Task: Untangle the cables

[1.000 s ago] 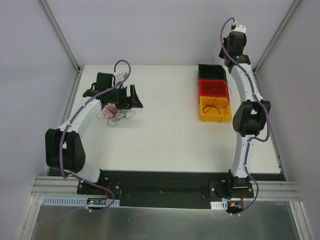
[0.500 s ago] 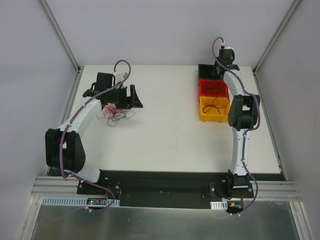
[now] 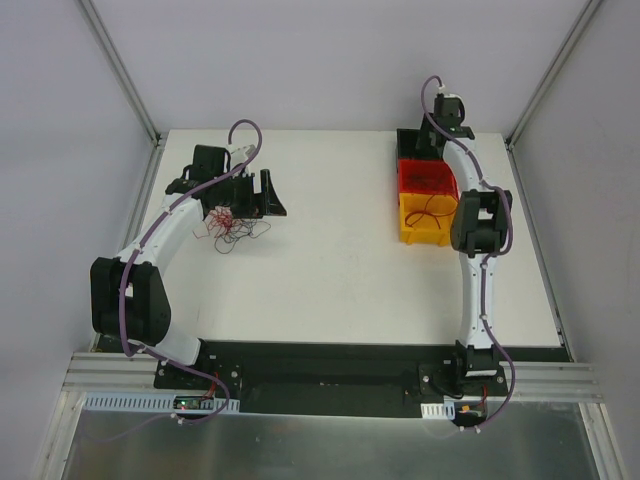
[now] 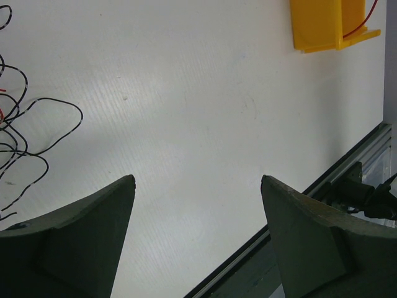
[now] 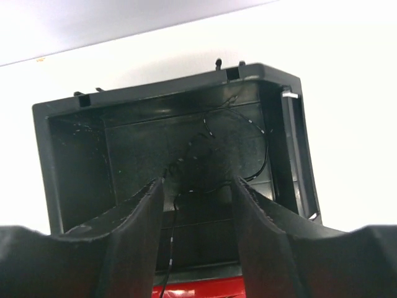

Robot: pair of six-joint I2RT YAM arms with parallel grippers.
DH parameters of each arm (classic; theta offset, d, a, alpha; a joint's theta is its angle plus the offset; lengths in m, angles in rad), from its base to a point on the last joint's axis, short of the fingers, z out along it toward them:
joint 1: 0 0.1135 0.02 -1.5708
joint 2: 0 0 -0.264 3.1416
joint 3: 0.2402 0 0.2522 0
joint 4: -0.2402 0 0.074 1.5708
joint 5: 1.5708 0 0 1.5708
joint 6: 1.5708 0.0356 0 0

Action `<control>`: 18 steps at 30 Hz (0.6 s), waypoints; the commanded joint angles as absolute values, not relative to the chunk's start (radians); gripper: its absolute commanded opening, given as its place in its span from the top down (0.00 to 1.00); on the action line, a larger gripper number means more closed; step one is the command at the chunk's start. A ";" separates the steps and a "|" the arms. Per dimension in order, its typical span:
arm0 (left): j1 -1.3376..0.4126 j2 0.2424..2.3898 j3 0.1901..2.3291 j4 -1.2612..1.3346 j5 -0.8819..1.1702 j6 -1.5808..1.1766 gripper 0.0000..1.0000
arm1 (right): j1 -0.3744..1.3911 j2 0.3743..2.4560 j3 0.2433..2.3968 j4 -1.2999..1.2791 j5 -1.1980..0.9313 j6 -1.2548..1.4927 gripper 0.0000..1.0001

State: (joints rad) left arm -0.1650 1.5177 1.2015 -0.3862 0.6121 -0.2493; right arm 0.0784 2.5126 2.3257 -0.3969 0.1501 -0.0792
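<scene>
**Tangle of cables** [image 3: 228,225]: thin red and black strands in a loose scribble. It lies flat on the white counter [image 3: 330,280] near its left edge, in the far half. The red strands bunch toward the left edge, and the black loops spread toward the counter's middle. The left wrist view catches only the outer black loops [image 4: 79,115].

**Black cable** [image 5: 266,152]: a single thin strand curled on the floor of the black bin [image 5: 74,161]. One end runs down between the right claw's fingers. Whether it touches them cannot be told.

**Red cable** [image 3: 432,210]: a single loop lying in the yellow bin [image 3: 425,238].

**Bins**: three in a row along the counter's right edge, each touching the next. The black one is at the far-right corner, the red bin [image 3: 404,178] is in the middle, and the yellow one is nearest. The red bin's contents are too fine to make out.

**Left claw** [image 4: 197,180]: jaws spread wide with nothing between them. It sits above bare counter, just beside the tangle.

**Right claw** [image 5: 197,186]: jaws partly apart and opening, holding nothing. It is poised over the black bin.
</scene>
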 commanded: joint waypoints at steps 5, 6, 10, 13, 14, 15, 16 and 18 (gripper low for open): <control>-0.138 1.461 1.200 -0.374 0.528 -0.285 0.18 | 0.120 2.272 2.343 -0.526 0.175 -0.098 0.37; -0.108 1.448 1.195 -0.374 0.473 -0.311 0.17 | 0.133 2.241 2.315 -0.540 0.182 -0.100 0.35; -0.016 1.416 1.149 -0.376 0.235 -0.400 0.11 | 0.210 2.062 2.082 -0.539 0.189 -0.049 0.29; 0.049 1.466 1.155 -0.387 0.210 -0.462 0.07 | 0.303 1.897 1.809 -0.384 0.112 -0.003 0.28; 0.057 1.489 1.166 -0.387 0.224 -0.466 0.07 | 0.354 1.838 1.722 -0.349 0.103 0.029 0.28; 0.060 1.526 1.184 -0.387 0.235 -0.454 0.09 | 0.397 1.795 1.639 -0.318 0.088 0.069 0.28; 0.060 1.567 1.216 -0.385 0.273 -0.418 0.10 | 0.434 1.758 1.571 -0.272 0.042 0.112 0.28; 0.066 1.681 1.300 -0.438 0.333 -0.374 0.15 | 0.521 1.700 1.409 -0.149 -0.095 0.211 0.29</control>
